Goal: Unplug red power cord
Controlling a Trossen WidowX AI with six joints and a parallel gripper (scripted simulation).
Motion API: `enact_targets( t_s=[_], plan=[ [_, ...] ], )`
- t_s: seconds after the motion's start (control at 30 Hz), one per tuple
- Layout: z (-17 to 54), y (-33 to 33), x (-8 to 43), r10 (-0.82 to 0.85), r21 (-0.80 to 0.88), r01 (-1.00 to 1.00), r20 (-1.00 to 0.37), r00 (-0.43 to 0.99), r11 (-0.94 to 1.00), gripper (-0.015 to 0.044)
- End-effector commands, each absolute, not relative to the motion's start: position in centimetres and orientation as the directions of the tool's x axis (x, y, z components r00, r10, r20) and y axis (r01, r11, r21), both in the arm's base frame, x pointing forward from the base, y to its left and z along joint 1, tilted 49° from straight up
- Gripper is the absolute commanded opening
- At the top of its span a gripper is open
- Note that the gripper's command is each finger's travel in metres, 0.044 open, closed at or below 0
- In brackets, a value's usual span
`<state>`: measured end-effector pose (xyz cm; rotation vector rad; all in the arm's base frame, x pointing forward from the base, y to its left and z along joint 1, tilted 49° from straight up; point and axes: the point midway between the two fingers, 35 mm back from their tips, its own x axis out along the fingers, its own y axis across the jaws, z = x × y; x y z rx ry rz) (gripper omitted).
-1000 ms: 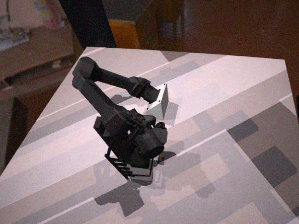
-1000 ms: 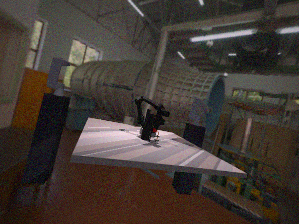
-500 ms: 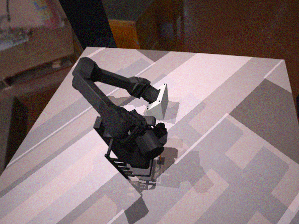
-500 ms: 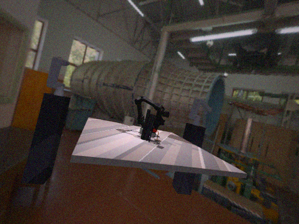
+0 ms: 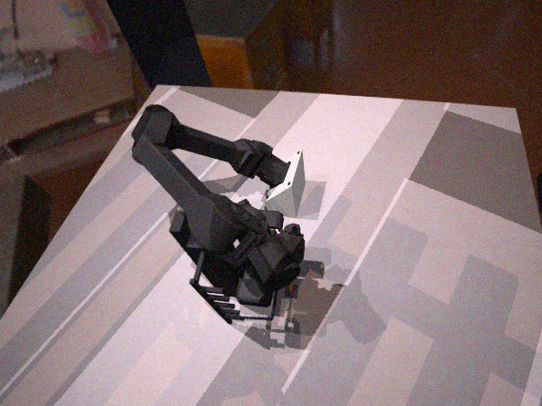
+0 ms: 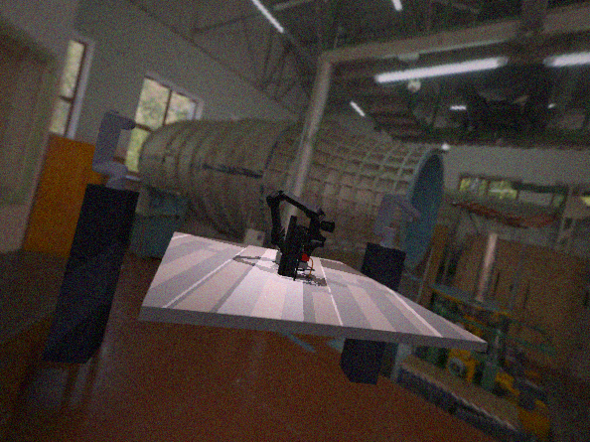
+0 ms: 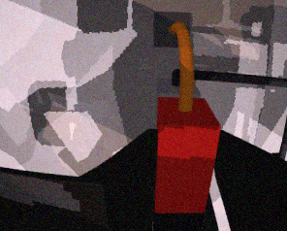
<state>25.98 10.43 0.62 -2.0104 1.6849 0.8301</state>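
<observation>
Gripper (image 7: pixel 181 214) is pinching the red plug (image 7: pixel 186 155). In the wrist view, dark fingers sit on both sides of the red block, pressed against it. An orange cord (image 7: pixel 184 69) comes out of the top of the plug, goes up and bends to the left at its far end. Behind the plug, the gray patchy table (image 7: pixel 36 45) shows.

From the top view, the black arm (image 5: pixel 182 177) bends over and reaches down near the middle of the table (image 5: pixel 433 245). It hides the plug and most of the power strip (image 5: pixel 219 302), which peeks out as a dark rack at the near left of the hand. From the far side view, a small red spot (image 6: pixel 305 257) shows low by the arm.
</observation>
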Motion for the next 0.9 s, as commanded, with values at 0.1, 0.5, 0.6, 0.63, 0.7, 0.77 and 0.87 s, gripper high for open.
enact_targets(
  t_s=[0.1, 0.5, 0.6, 0.63, 0.7, 0.77, 0.87],
  plan=[
    [-0.8, 12.1, 25.6, -0.731, 0.076, -0.975, -0.674, 0.104, -0.209, 0.0000],
    [-2.1, 13.5, 25.2, -0.731, 0.076, -0.975, -0.675, 0.105, -0.210, 0.0000],
    [-2.4, 13.9, 25.0, -0.730, 0.076, -0.975, -0.675, 0.105, -0.210, 0.0000],
    [-2.3, 13.7, 25.1, -0.731, 0.076, -0.975, -0.674, 0.105, -0.210, 0.0026],
    [-1.9, 13.0, 25.3, -0.734, 0.077, -0.975, -0.672, 0.105, -0.210, 0.0079],
    [-1.9, 13.0, 25.3, -0.734, 0.077, -0.975, -0.671, 0.105, -0.210, 0.0131],
    [-1.9, 13.0, 25.3, -0.734, 0.077, -0.975, -0.671, 0.105, -0.210, 0.0210]
  ],
)
